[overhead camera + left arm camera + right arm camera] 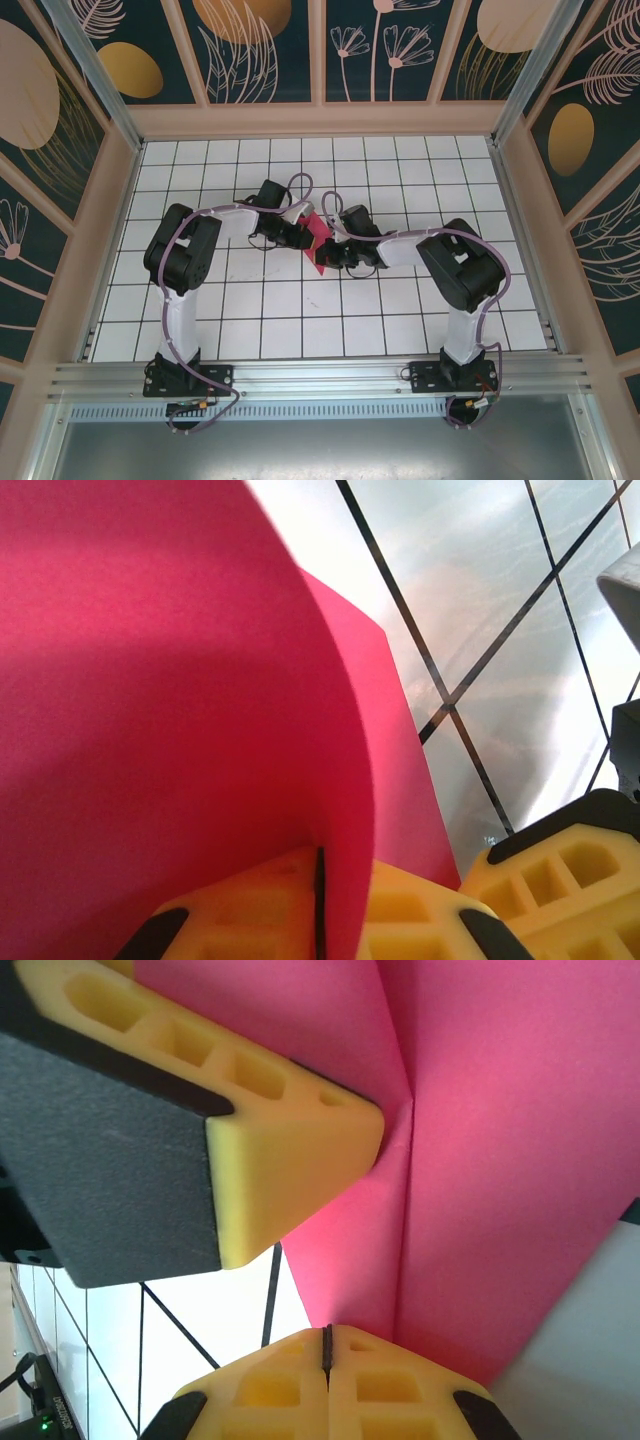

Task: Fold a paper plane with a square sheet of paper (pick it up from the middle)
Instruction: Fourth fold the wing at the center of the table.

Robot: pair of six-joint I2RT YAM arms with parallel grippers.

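We see a white grid-lined table point(400, 330) — enclosed by dark teal floral wall panels point(270, 70) in pale wooden frames point(316, 118), evenly lit.

My right gripper point(327, 1338) at bottom edge: two yellow cored plastic fingers pressed flat together, thin dark seam between. Square sheet of thin red-pink matte paper point(500, 1160) rises from that seam, covers top and right. I see sharp crease running up it, just right of seam. Left gripper's yellow finger point(290, 1150), dark grey pad on its side, enters from upper left, tip touching paper beside crease. White gridded tabletop with black lines point(110, 1340) lower left.
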